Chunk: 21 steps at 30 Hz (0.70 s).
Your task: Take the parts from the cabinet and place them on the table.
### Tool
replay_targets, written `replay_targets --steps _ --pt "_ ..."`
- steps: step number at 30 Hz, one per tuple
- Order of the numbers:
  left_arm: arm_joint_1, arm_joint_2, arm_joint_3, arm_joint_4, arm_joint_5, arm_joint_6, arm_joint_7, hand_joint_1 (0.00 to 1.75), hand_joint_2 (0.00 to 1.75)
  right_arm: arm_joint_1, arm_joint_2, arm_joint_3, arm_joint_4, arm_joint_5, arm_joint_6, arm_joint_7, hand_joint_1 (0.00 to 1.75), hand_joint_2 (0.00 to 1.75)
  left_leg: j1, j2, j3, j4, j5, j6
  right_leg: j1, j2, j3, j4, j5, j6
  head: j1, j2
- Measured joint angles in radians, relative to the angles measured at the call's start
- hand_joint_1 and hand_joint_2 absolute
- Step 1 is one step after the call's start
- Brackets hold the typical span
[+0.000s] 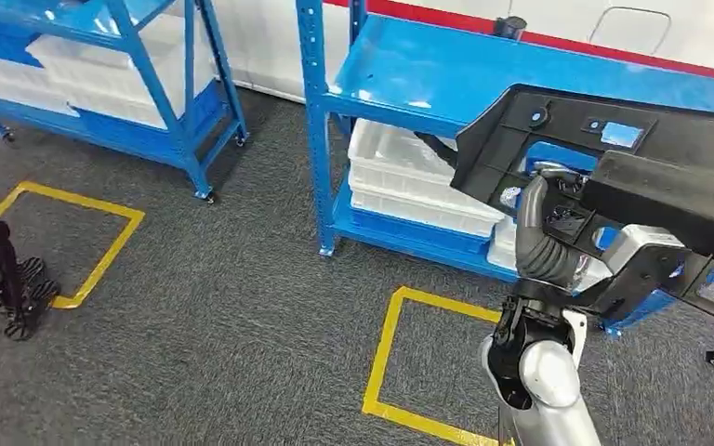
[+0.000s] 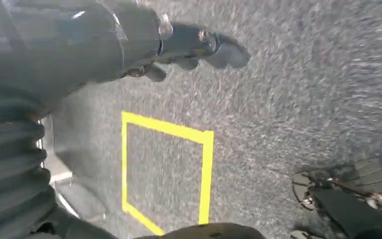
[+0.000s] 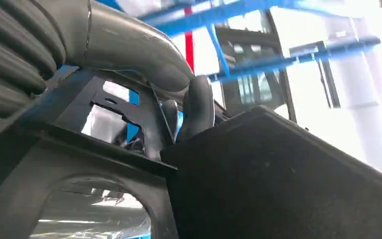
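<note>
A large black plastic part [image 1: 669,177] with cut-outs and a boxy end is lifted in front of the blue cabinet [image 1: 446,74], and my right hand [image 1: 544,237] grips it from below. In the right wrist view the grey thumb and dark fingers [image 3: 199,107] wrap a rib of the black part [image 3: 278,179]. My left hand [image 2: 189,47] hangs over the grey carpet with nothing in it, its fingers loosely apart.
White bins [image 1: 409,181] sit on the cabinet's lower shelf. A second blue rack [image 1: 130,84] stands at the far left. Yellow tape squares [image 1: 400,362] mark the carpet. A dark ribbed thing [image 1: 9,279] sits at the left edge beside one square.
</note>
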Motion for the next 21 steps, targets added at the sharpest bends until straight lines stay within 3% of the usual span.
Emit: replay_targets --steps 1,2,4,5,6,8,9,10,12,14,15,16,17,19,20,21 --pt "0.0 0.0 0.0 0.0 0.0 0.0 0.0 0.0 1.75 0.001 0.001 0.0 -0.001 0.0 0.0 -0.003 1.75 1.75 0.001 -0.015 0.0 0.0 0.001 0.005 -0.001 0.045 -0.02 0.047 -0.032 0.001 0.005 0.0" --pt "-0.001 -0.002 0.0 0.0 0.0 0.0 0.0 0.0 1.75 0.001 0.0 -0.002 0.0 -0.001 0.0 -0.003 1.75 1.75 0.001 -0.031 0.0 0.0 0.002 0.011 -0.001 0.068 -0.055 0.122 -0.071 0.001 0.009 0.0" --pt "-0.002 -0.006 0.0 0.0 0.0 0.0 -0.001 0.0 1.75 0.003 0.0 -0.002 0.001 -0.006 0.0 -0.003 1.75 1.75 -0.001 -0.072 0.001 0.001 0.002 0.014 0.0 0.083 -0.142 0.288 -0.13 -0.001 0.021 0.0" --pt "-0.001 -0.006 0.0 0.0 0.0 0.0 -0.001 0.0 1.75 0.004 0.001 -0.002 0.003 -0.009 0.0 -0.004 1.75 1.75 -0.003 -0.09 0.003 0.001 0.002 0.015 0.0 0.084 -0.16 0.311 -0.121 -0.004 0.022 0.0" --pt "0.001 -0.006 -0.001 0.0 0.0 0.0 -0.001 0.0 1.75 0.003 0.001 -0.002 0.005 -0.013 0.0 -0.006 1.75 1.75 -0.004 -0.108 0.007 0.001 0.002 0.015 0.001 0.086 -0.155 0.286 -0.087 -0.009 0.023 0.0" --pt "0.001 -0.006 -0.003 0.0 0.0 0.0 -0.002 0.0 1.75 -0.002 0.001 -0.002 0.008 -0.016 0.0 -0.007 1.75 1.75 -0.005 -0.139 0.015 0.001 0.002 0.015 0.002 0.104 -0.105 0.14 0.022 -0.023 0.027 0.0" --pt "0.002 -0.006 -0.005 0.0 0.0 0.0 -0.003 0.0 1.75 -0.006 0.001 -0.001 0.008 -0.017 0.0 -0.008 1.75 1.75 -0.003 -0.15 0.016 0.0 0.001 0.014 0.002 0.144 -0.074 0.05 0.074 -0.031 0.032 0.0" --pt "0.0 -0.008 -0.005 0.0 0.0 0.0 -0.004 0.0 1.75 -0.009 0.001 -0.001 0.009 -0.019 0.0 -0.008 1.75 1.75 -0.005 -0.159 0.013 0.002 0.002 0.01 -0.001 0.194 -0.064 0.027 0.065 -0.038 0.023 0.0" --pt "0.001 -0.009 -0.006 0.0 0.0 0.0 -0.007 0.0 1.75 -0.016 0.001 0.0 0.009 -0.023 0.0 -0.008 1.75 1.75 0.006 -0.177 -0.002 0.001 0.008 -0.002 0.006 0.17 -0.058 0.002 0.06 -0.042 0.032 0.0" --pt "0.004 -0.009 -0.006 0.0 -0.002 0.0 -0.01 0.0 1.75 -0.02 0.001 0.0 0.009 -0.025 0.0 -0.008 1.75 1.75 0.003 -0.199 -0.003 -0.007 0.015 -0.016 0.003 0.148 -0.052 -0.011 0.065 -0.047 0.033 0.0" --pt "0.005 -0.003 -0.006 0.0 -0.002 0.001 -0.011 0.0 1.75 -0.024 0.003 0.001 0.009 -0.025 0.0 -0.008 1.75 1.75 0.0 -0.159 -0.002 0.003 0.006 -0.015 -0.005 0.131 -0.042 -0.026 0.073 -0.044 0.035 0.0" --pt "0.006 -0.007 -0.007 -0.001 -0.003 0.001 -0.011 0.0 1.75 -0.023 0.003 0.002 0.011 -0.025 0.001 -0.008 1.75 1.75 -0.01 -0.067 -0.018 0.038 -0.023 -0.023 -0.003 0.119 -0.034 -0.034 0.074 -0.049 0.019 0.0" --pt "0.003 -0.006 -0.007 -0.001 -0.003 0.002 -0.011 0.0 1.75 -0.026 0.003 0.0 0.012 -0.025 0.0 -0.009 1.75 1.75 -0.002 -0.044 -0.053 0.107 -0.062 -0.031 -0.002 0.104 -0.033 -0.034 0.074 -0.05 0.006 0.0" --pt "0.0 -0.004 -0.007 -0.001 -0.004 0.003 -0.011 0.0 1.75 -0.025 0.002 0.0 0.016 -0.026 0.0 -0.008 1.75 1.75 0.01 -0.044 -0.127 0.253 -0.124 -0.042 0.0 0.072 -0.032 -0.03 0.07 -0.051 0.0 0.0" --pt "0.0 -0.004 -0.007 -0.001 -0.005 0.003 -0.011 0.0 1.75 -0.025 0.003 0.0 0.018 -0.026 0.001 -0.008 1.75 1.75 0.015 -0.045 -0.146 0.289 -0.128 -0.046 0.0 0.056 -0.032 -0.028 0.068 -0.05 -0.003 0.0" --pt "0.001 -0.003 -0.007 -0.001 -0.005 0.003 -0.011 0.0 1.75 -0.025 0.003 0.0 0.018 -0.026 0.001 -0.008 1.75 1.75 0.018 -0.047 -0.14 0.276 -0.109 -0.051 -0.001 0.041 -0.032 -0.026 0.065 -0.047 -0.005 0.0"
